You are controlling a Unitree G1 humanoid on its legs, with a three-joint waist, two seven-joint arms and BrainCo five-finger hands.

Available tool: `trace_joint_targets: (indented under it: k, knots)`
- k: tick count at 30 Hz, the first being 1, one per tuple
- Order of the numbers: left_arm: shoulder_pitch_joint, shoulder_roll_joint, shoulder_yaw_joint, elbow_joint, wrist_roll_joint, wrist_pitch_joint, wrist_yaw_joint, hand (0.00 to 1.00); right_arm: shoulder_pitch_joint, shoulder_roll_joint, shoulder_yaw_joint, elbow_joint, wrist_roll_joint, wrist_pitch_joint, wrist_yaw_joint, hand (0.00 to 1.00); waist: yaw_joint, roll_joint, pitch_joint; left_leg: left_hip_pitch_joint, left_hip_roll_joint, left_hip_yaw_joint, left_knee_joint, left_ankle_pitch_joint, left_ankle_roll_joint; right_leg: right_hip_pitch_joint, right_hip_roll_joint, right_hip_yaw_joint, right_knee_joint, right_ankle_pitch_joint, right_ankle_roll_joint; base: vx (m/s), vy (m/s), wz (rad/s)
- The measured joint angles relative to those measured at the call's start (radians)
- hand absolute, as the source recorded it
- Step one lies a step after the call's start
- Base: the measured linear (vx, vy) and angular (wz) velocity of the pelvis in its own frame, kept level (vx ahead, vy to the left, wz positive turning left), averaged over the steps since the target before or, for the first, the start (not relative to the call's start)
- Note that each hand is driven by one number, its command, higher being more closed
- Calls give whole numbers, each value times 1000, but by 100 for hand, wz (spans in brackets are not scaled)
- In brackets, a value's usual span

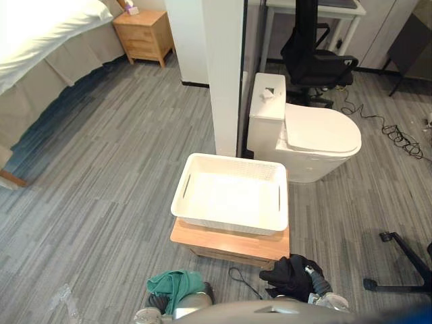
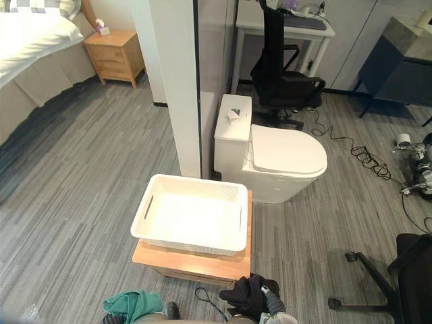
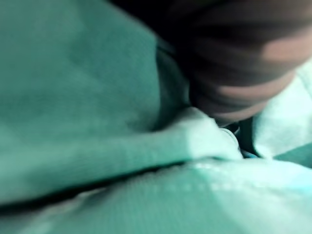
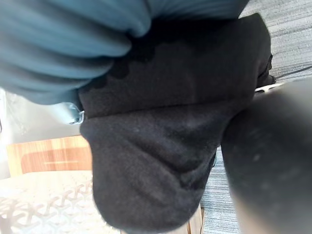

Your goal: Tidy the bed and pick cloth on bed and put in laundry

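A bunched green cloth (image 1: 177, 282) rides on my left hand (image 1: 160, 301) at the near left; the left wrist view shows its folds (image 3: 97, 97) pressed close against the hand. My right hand (image 1: 317, 280) at the near right is closed on a black cloth (image 1: 287, 273), which hangs in a thick wad (image 4: 161, 146) in the right wrist view. Just ahead of both hands, a white laundry basket (image 1: 226, 219) with nothing in it stands on a low wooden stool (image 1: 229, 244). The bed (image 1: 40, 34) with white bedding lies far off at the upper left.
A white pillar (image 1: 223, 67) rises right behind the basket, with a white toilet (image 1: 317, 138) to its right. A wooden nightstand (image 1: 144, 34) stands by the bed. A black office chair (image 1: 314, 54) is at the back, another chair's base (image 1: 405, 263) at the right.
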Motion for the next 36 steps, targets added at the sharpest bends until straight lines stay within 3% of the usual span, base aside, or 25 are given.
trace_joint_targets:
  k: [3,6,8,12,17,19,22,27,31,34,36]
  knots:
    - [1,0,0,0,-1,0,0,100,8,-1,19,-1,85,11,-14,100,-2,0,0,1,1,-2,0,-3,-8,2,0,0,2,-12,0,-62,-38,1]
    - [2,-1,2,0,-1,1,0,100,24,1,9,-11,179,23,-97,100,-3,2,0,2,1,-5,0,0,-12,9,0,-1,2,-28,5,-48,-27,11]
    - [4,-4,3,-1,-1,4,-2,100,35,-1,-73,-52,190,1,-201,100,-2,7,-3,12,1,-4,0,2,-10,22,-1,-1,2,-37,7,-23,-13,4]
    - [17,-4,2,-6,-2,28,-28,100,21,-67,-163,-265,193,-51,-286,100,-5,13,-10,13,-4,0,0,-2,-4,17,-9,0,5,-56,23,7,-1,-2]
    - [47,6,-23,-45,-47,52,-49,100,-174,-342,-178,-515,179,-68,-227,100,-19,9,-45,-17,-18,1,1,-6,0,-11,-21,6,17,-46,35,108,25,1]
    - [62,22,-59,-53,-48,54,-46,100,-227,-386,-167,-597,178,-74,-185,100,-19,11,-57,-15,-10,-2,7,-5,1,-14,-12,19,31,-41,30,159,1,9]
    - [99,32,-78,-85,-58,67,-32,100,-251,-389,-81,-763,151,-84,-127,100,-25,17,-69,-7,47,3,8,1,-9,-47,44,66,95,2,0,101,-33,8]
    - [121,27,-88,-86,-68,66,-19,100,-268,-388,48,-1012,124,-68,-59,100,-25,9,-93,1,70,19,8,5,-16,-46,57,97,92,16,-7,67,-48,-6]
    - [135,24,-106,-84,-67,45,-19,100,-333,-390,109,-1078,138,4,-17,100,-29,28,-106,0,73,31,8,5,-17,-43,61,106,85,22,2,26,-50,-9]
    - [134,25,-105,-81,-67,30,-19,100,-392,-395,184,-1127,156,80,11,100,-26,28,-107,-6,75,31,8,11,-25,-43,59,107,69,22,2,-34,-41,-4]
    - [132,24,-105,-81,-67,24,-20,100,-419,-396,216,-1158,157,102,25,100,-25,30,-108,-18,75,30,8,11,-25,-44,60,107,51,22,2,-64,-35,0]
